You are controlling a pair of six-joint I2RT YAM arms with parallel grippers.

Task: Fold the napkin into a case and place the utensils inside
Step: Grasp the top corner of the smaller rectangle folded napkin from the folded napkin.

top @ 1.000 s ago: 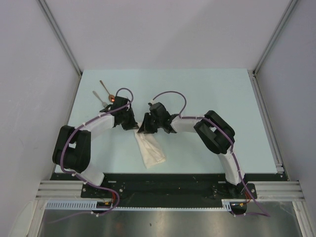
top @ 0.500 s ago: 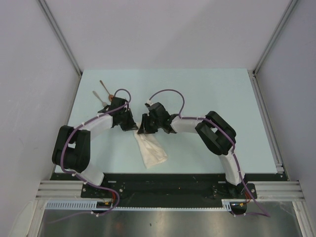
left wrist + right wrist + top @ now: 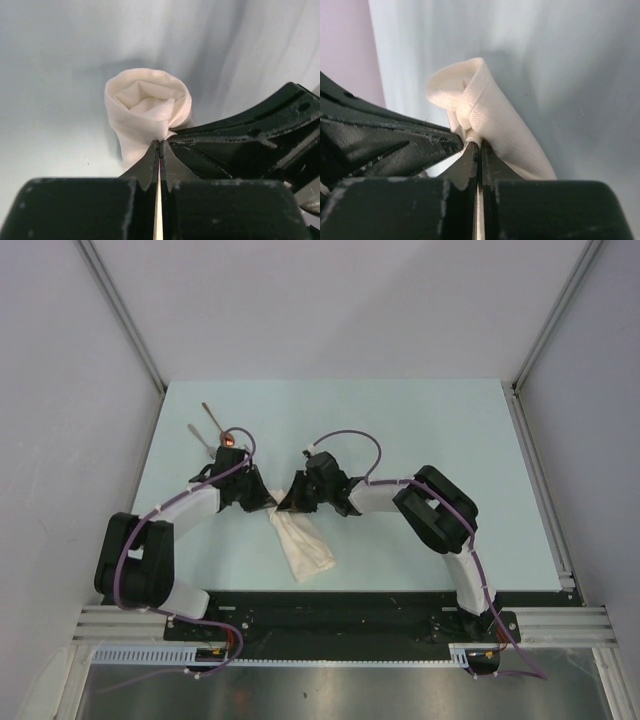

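- Cloth case [image 3: 306, 546] lies on the tabletop [image 3: 420, 440] between my arms, with its open mouth lifted at the far end.
- My left claw [image 3: 159, 146] is clamped on the rim of that mouth, and my right claw [image 3: 476, 146] is clamped on the same rim close beside it.
- It looks soft, light and floppy. I judge the rim is the place to hold, or the mouth collapses.
- At far left lie the fork [image 3: 199, 436] and spoon [image 3: 217, 421], thin, hard and likely slippery. They are best taken by the handles.
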